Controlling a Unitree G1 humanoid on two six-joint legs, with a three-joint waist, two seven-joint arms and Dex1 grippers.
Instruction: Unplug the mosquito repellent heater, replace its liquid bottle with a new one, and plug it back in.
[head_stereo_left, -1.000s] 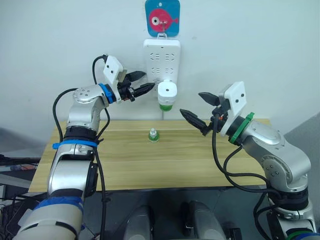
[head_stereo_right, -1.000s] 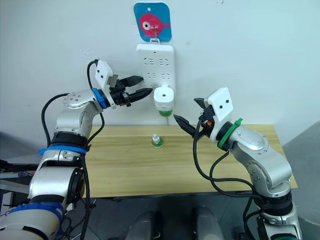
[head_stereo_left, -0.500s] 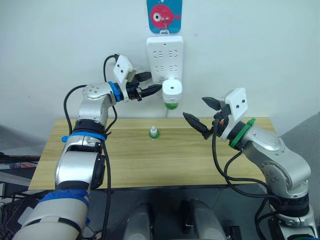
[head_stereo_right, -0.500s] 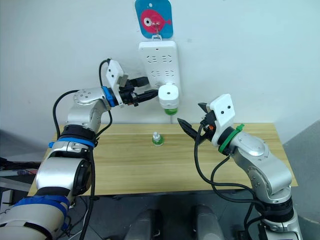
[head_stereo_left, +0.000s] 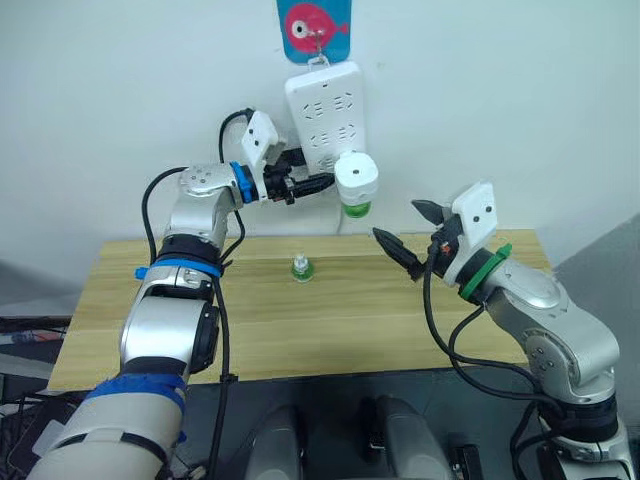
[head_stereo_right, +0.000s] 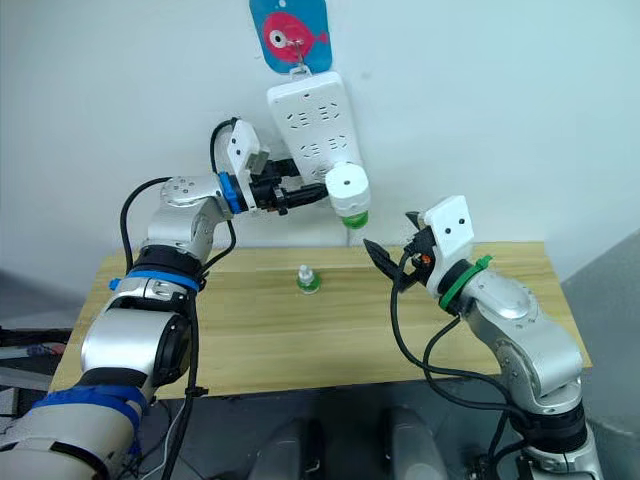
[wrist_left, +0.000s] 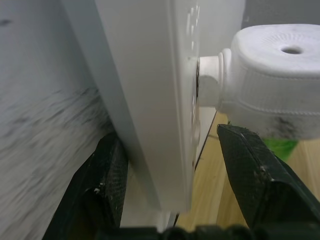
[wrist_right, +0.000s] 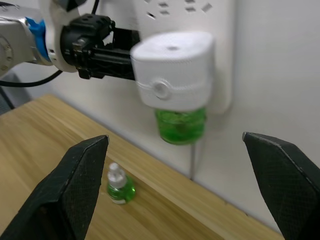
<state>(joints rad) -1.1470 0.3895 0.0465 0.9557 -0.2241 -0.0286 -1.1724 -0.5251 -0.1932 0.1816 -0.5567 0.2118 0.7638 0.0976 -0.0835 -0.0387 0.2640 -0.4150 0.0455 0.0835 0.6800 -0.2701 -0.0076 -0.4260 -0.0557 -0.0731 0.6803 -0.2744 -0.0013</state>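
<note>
Two grippers are at work, and the left one has done the moving. A second ago the left gripper (head_stereo_left: 318, 183) hung short of the power strip (head_stereo_left: 322, 110), its tips left of the mosquito repellent heater (head_stereo_left: 356, 178); now it has reached in, and the left wrist view shows its fingers closed on the strip, one finger (wrist_left: 257, 175) under the heater's white body and the other behind the strip's left edge, so it clamps the strip's edge between them. The heater sits plugged into the strip's lower right socket on the far wall, its green liquid bottle (wrist_right: 180, 125) hanging below it. The strip itself hangs more tilted than before, though the head camera has also shifted, so I cannot tell how much of that is real. The right gripper (head_stereo_left: 411, 232) waits with fingers apart, right of the heater and above the table (head_stereo_left: 330, 320); it has drifted slightly closer. The new bottle (head_stereo_left: 299, 268) stands untouched mid-table. My reading: the unplugging step is only being set up, likely with the left arm bracing the strip.
</note>
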